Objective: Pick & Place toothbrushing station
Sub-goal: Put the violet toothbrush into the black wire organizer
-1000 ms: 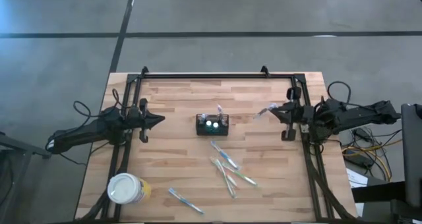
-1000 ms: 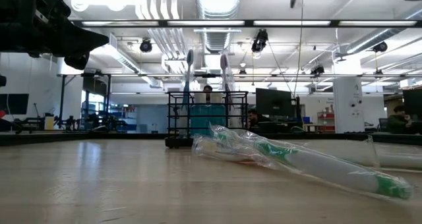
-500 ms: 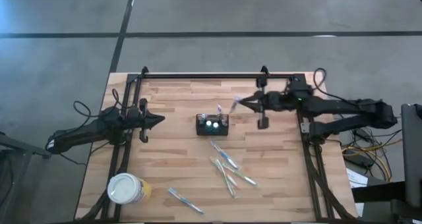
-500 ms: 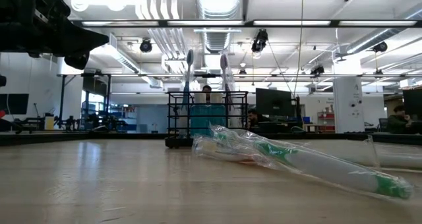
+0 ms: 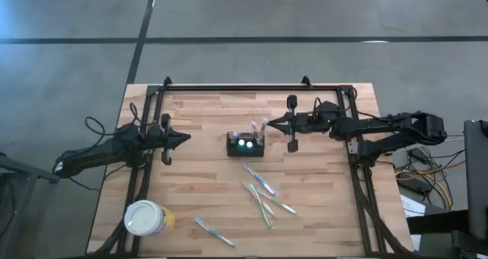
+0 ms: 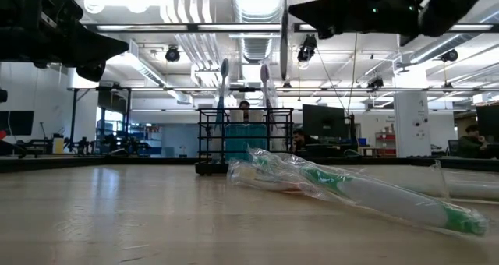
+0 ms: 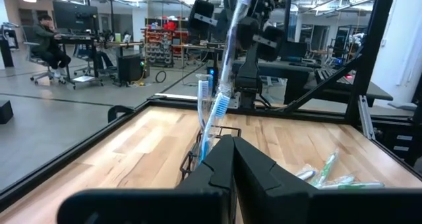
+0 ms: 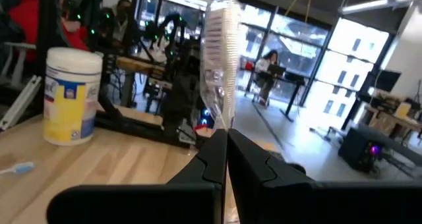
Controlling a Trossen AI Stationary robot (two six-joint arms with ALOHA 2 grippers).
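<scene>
The toothbrushing station [image 5: 245, 144], a small black wire-mesh caddy, stands mid-table with two toothbrushes [image 6: 224, 86] upright in it. My right gripper [image 5: 269, 124] reaches level from the table's right. It is shut on a clear-wrapped toothbrush [image 8: 221, 39], just right of the caddy and above it [image 6: 284, 39]. My left gripper [image 5: 183, 137] waits shut at the table's left, pointing at the caddy [image 7: 211, 135]. My right gripper pinches the wrapped toothbrush's handle [image 8: 223, 115] between its two fingers. The fingers come level from the table's right and lie across the brush. The brush stands nearly upright, bristle head up, and is lifted clear of the table and the caddy.
Several wrapped toothbrushes [image 5: 263, 194] lie on the wood nearer than the caddy, and another [image 5: 213, 232] lies by the near edge. A round white-and-yellow canister [image 5: 147, 219] stands at the near left corner. A black frame [image 5: 236, 86] runs along the far edge and both sides.
My right gripper has swung from the table's right edge toward the left and a little down, up to the caddy. It stays shut on the toothbrush, which stays upright. The caddy and the loose toothbrushes have not moved.
</scene>
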